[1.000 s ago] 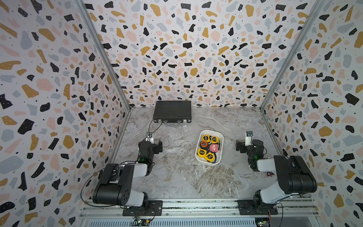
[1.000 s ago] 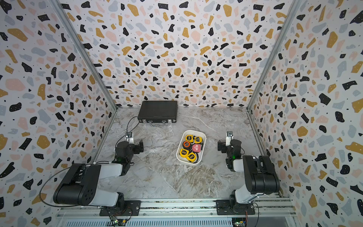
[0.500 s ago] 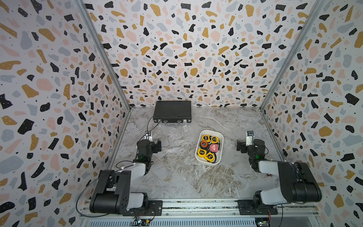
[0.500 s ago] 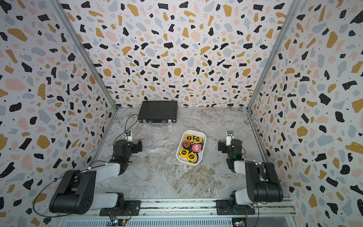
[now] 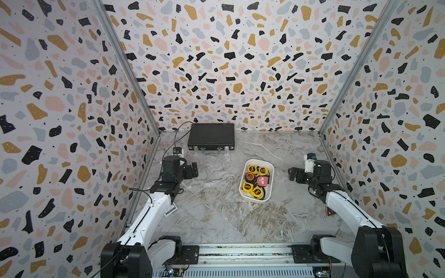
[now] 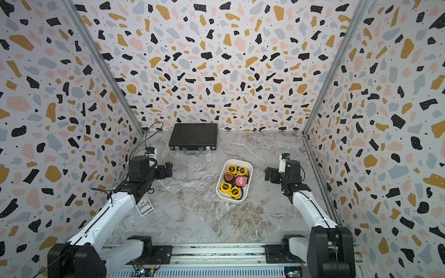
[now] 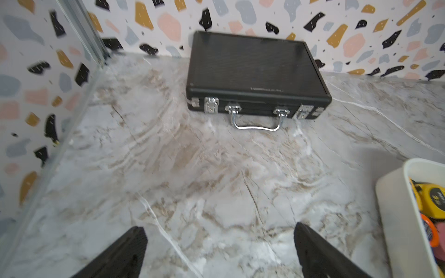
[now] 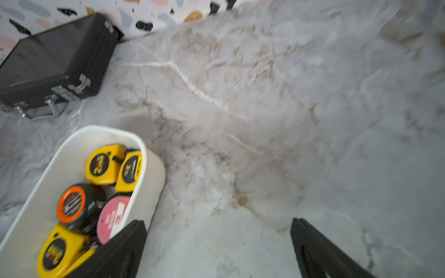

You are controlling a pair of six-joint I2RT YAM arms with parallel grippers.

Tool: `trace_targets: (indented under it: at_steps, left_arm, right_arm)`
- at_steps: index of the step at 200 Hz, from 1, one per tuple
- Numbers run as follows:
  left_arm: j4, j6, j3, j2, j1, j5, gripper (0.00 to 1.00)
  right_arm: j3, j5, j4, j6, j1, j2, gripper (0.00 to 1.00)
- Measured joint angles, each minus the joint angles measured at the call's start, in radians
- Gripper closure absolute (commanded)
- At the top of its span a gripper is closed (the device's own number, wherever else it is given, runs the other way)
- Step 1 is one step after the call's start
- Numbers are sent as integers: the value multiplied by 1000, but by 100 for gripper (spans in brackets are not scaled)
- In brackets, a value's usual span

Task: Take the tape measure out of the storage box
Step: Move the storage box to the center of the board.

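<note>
The storage box (image 5: 252, 200) (image 6: 231, 200) is a white tub standing right of the table's middle. Several tape measures lie in it: yellow ones (image 5: 247, 187), a black and orange one (image 5: 250, 177) and a pink one (image 5: 262, 181). My left gripper (image 5: 192, 169) (image 7: 220, 231) hovers open over bare marble well left of the box, whose wall (image 7: 395, 216) shows at the edge of the left wrist view. My right gripper (image 5: 293, 174) (image 8: 218, 223) is open and empty just right of the box (image 8: 154, 173), one finger overlapping the box's near end in the right wrist view.
A black briefcase (image 5: 211, 136) (image 7: 252, 67) with a metal handle lies shut against the back wall. A small printed card (image 6: 144, 204) lies under the left forearm. Patterned walls close in the table on three sides, and a rail runs along the front edge.
Both arms have unfolded upward from their bases and carried the grippers slightly up and toward the back. The jaws have stayed open, and the box and tape measures have not moved.
</note>
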Motion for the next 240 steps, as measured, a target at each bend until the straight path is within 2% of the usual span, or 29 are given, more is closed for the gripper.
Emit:
trace_targets:
  at_steps: [44, 89, 147, 240]
  left_arm:
    - [-183, -82, 2, 3, -29, 136, 0]
    - [-225, -128, 20, 27, -89, 201, 0]
    - [-228, -156, 23, 75, -156, 213, 0]
    - [-246, -158, 129, 213, -242, 212, 0]
  right_arm:
    - [-1, -132, -102, 74, 108, 79, 1]
    - [1, -151, -86, 116, 195, 146, 1]
    - [125, -163, -45, 139, 237, 293, 1]
    - [277, -219, -16, 152, 322, 448, 1]
